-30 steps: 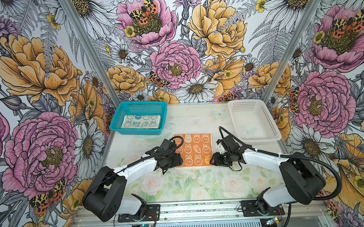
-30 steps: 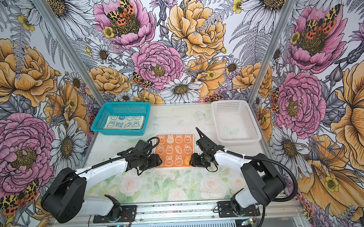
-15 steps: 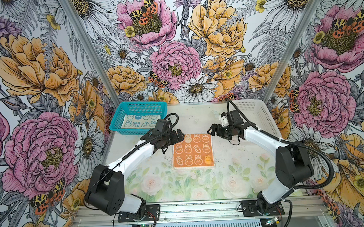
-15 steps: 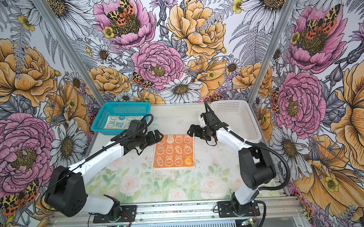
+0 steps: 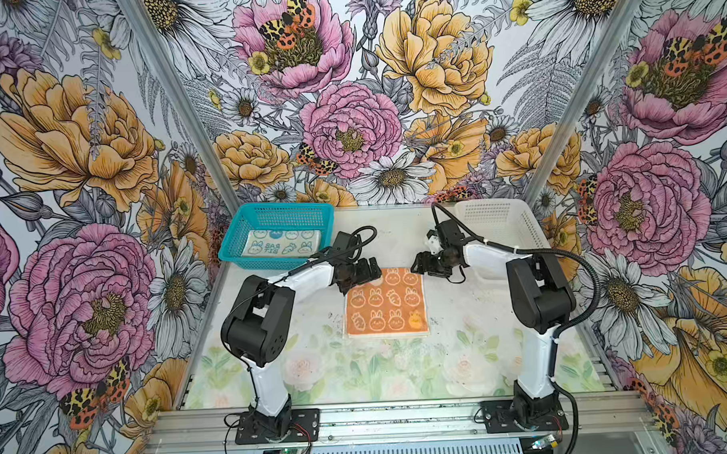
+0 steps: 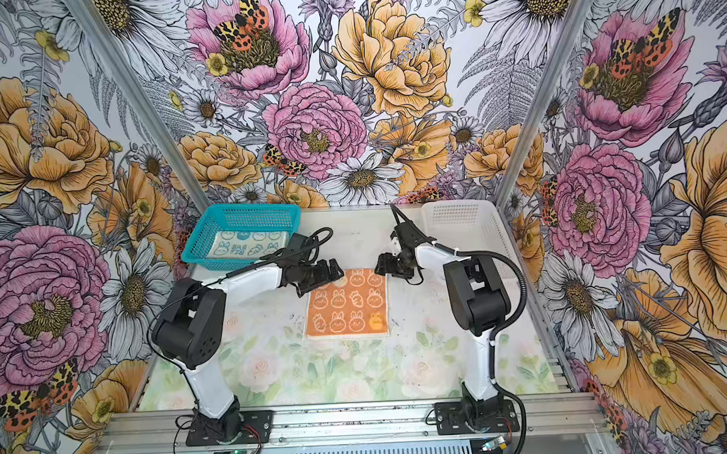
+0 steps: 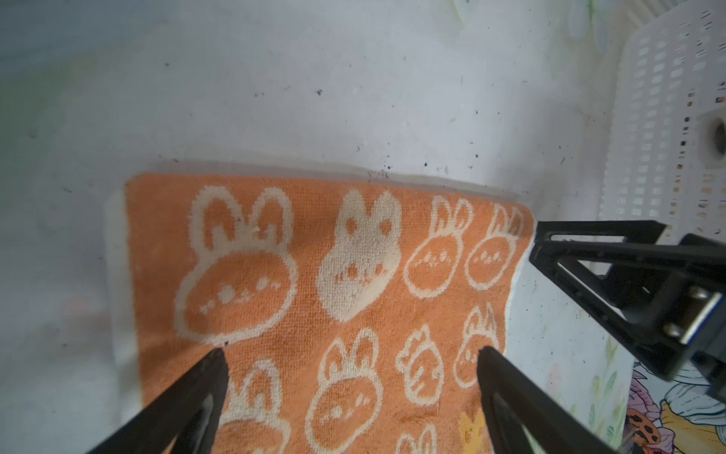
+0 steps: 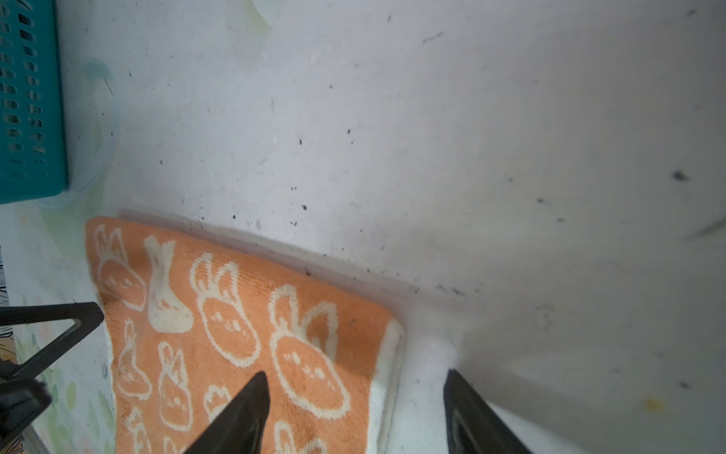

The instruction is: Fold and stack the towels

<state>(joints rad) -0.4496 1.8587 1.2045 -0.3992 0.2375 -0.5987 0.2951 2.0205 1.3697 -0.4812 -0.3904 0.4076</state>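
orange towel [image 5: 384, 306] with white bunnies; cream towel [image 5: 285, 244] with blue bunnies; teal basket [image 5: 288, 217]; white basket [image 5: 494, 215].

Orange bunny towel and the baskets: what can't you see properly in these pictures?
- Orange towel: left gripper covers one far corner in both top views; wrist views cut off its near part.
- Teal basket: whatever lies under the cream towel is hidden, top views.
- White basket: right arm covers part.

Lettering: "RAB" over "BIT", blue, two rows, legible in both top views.
Carrier: cream towel [image 5: 282, 248], among its blue bunny prints.
Location: inside the teal basket [image 5: 284, 207], at the back of the counter.
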